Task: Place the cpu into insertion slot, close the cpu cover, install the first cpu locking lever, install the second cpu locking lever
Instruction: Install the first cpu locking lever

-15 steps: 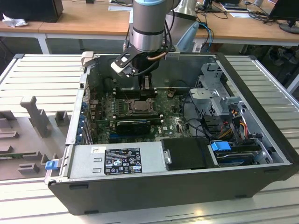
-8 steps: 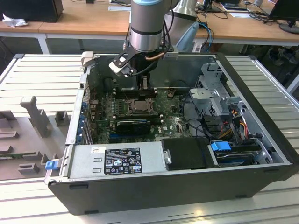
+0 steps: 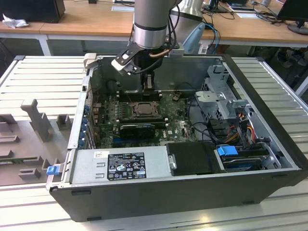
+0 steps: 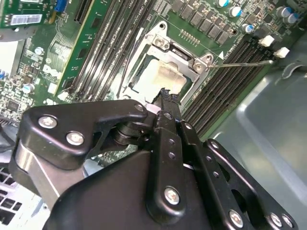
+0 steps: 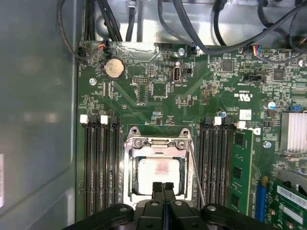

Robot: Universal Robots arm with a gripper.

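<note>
The cpu [image 5: 160, 170] lies in the insertion slot [image 3: 143, 115] on the green board, its pale top showing through the window of the cpu cover [image 5: 158, 143]. The silvery cover lies flat over the chip. A thin metal locking lever [image 5: 194, 167] runs along one side of the socket, and in the second wrist view the lever [image 4: 240, 63] sticks out over the memory slots. My gripper [image 5: 163, 188] hovers just above the socket's edge with its black fingers [image 4: 165, 98] pressed together and nothing between them. In the exterior view the gripper [image 3: 149, 88] hangs just behind the socket.
Black memory slots [image 5: 100, 163] flank the socket on both sides. A black expansion card [image 3: 137, 129] lies in front of it. Cables [image 3: 202, 120] and a drive cage [image 3: 221, 96] fill the case at the exterior view's right; a power supply [image 3: 120, 163] sits along the front wall.
</note>
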